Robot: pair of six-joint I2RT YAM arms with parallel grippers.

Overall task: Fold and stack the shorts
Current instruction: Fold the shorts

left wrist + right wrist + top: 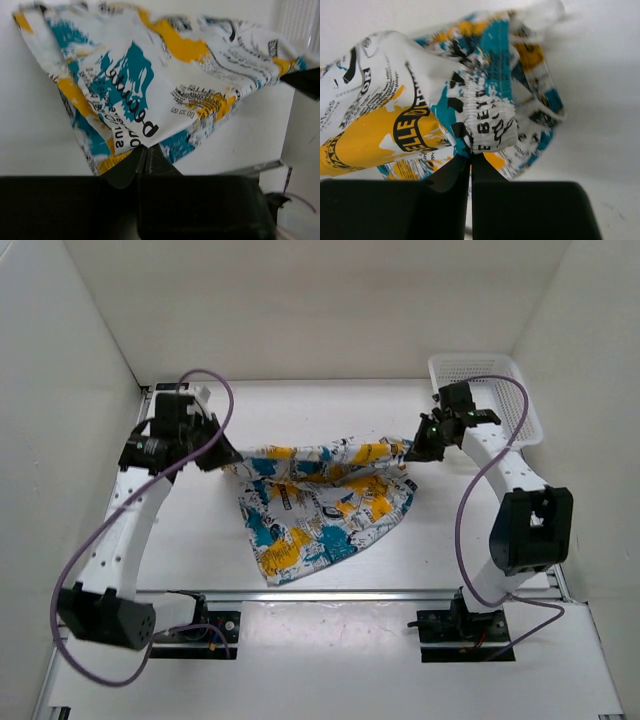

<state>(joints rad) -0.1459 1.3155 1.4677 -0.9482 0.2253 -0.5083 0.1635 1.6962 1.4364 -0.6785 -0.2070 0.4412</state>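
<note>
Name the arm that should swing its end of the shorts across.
Probably left: both grip the shorts, but the right gripper sits near the basket, while the left gripper has more room.

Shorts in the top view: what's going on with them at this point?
Both arms have the shorts between them. The left gripper is shut on one corner and the right gripper is shut on the elastic waistband, so the top edge is stretched between the two. The rest seems to drape onto the table. The shorts are spread out, not yet folded. A white basket sits at the far right.
</note>
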